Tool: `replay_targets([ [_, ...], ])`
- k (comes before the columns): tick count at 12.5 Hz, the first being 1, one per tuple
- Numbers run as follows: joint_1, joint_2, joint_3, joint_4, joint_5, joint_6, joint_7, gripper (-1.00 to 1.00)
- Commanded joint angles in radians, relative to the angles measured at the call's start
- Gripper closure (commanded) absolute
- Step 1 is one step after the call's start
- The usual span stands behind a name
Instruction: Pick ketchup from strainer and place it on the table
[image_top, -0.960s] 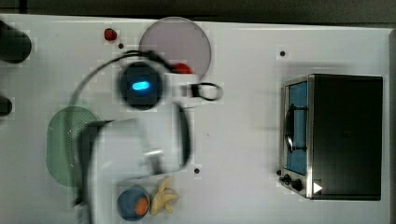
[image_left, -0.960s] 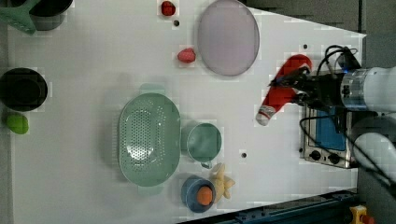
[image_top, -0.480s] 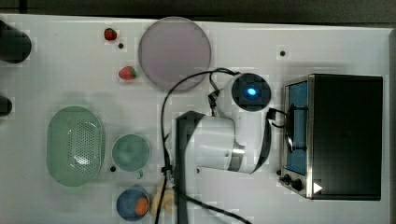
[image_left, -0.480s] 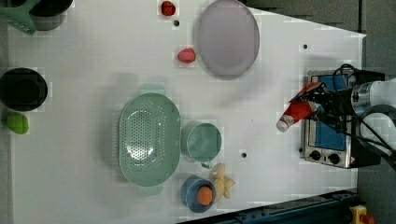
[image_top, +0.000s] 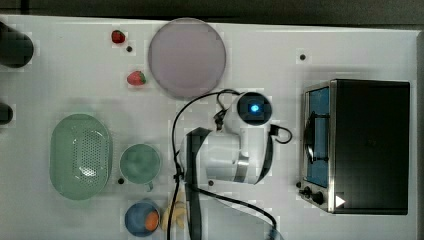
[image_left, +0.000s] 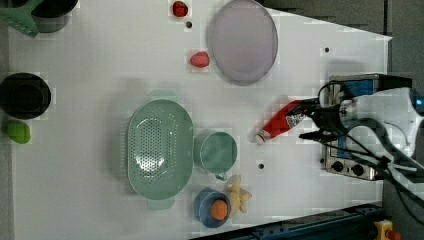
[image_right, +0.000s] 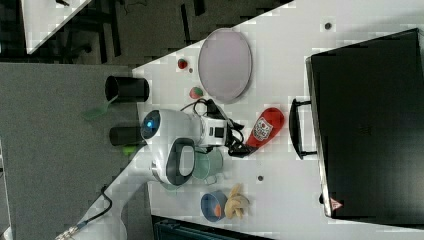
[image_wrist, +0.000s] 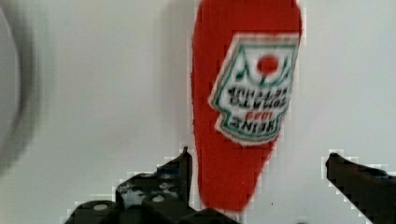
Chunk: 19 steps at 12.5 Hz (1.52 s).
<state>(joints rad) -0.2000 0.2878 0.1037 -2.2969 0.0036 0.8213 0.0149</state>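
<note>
White counter (image_left: 100, 65) carries the empty strainer (image_left: 159, 149). Ketchup (image_left: 278, 123) lies on the counter well apart from the strainer, beside the oven (image_top: 367, 145). Pincer (image_wrist: 261, 186) stands wide, both fingers above the bottle. Placement appears done; next, retract upward clear.

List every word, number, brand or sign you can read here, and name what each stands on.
White label on the red squeeze ketchup bottle: several lines of dark and red lettering under a red round mark, reading HEINZ, 1869 and TOMATO KETCHUP, upside down.
Black toaster oven: a small red triangular sign at one corner, its content too small to read.
There is no other text or number.
</note>
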Motion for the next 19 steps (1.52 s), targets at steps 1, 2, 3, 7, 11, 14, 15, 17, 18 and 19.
replay_targets([
  [1, 0.03, -0.096, 0.02, 0.025, 0.012, -0.011, -0.045, -1.0],
  [2, 0.031, -0.135, 0.025, 0.05, 0.012, -0.047, -0.045, -1.0],
  [3, 0.032, -0.171, 0.031, 0.085, 0.013, -0.101, -0.042, -1.0],
  [7, 0.034, -0.262, 0.045, 0.28, 0.011, -0.352, -0.003, -1.0],
  [11, 0.037, -0.28, 0.07, 0.483, 0.011, -0.561, -0.003, -1.0],
  [14, 0.032, -0.28, 0.065, 0.586, 0.011, -0.728, -0.001, -1.0],
  [15, 0.032, -0.279, 0.062, 0.601, 0.011, -0.751, -0.001, -1.0],
  [17, 0.031, -0.279, 0.051, 0.605, 0.01, -0.737, -0.001, -1.0],
  [18, 0.031, -0.277, 0.048, 0.603, 0.01, -0.735, -0.001, -1.0],
  [19, 0.031, -0.275, 0.046, 0.6, 0.01, -0.735, -0.001, -1.0],
])
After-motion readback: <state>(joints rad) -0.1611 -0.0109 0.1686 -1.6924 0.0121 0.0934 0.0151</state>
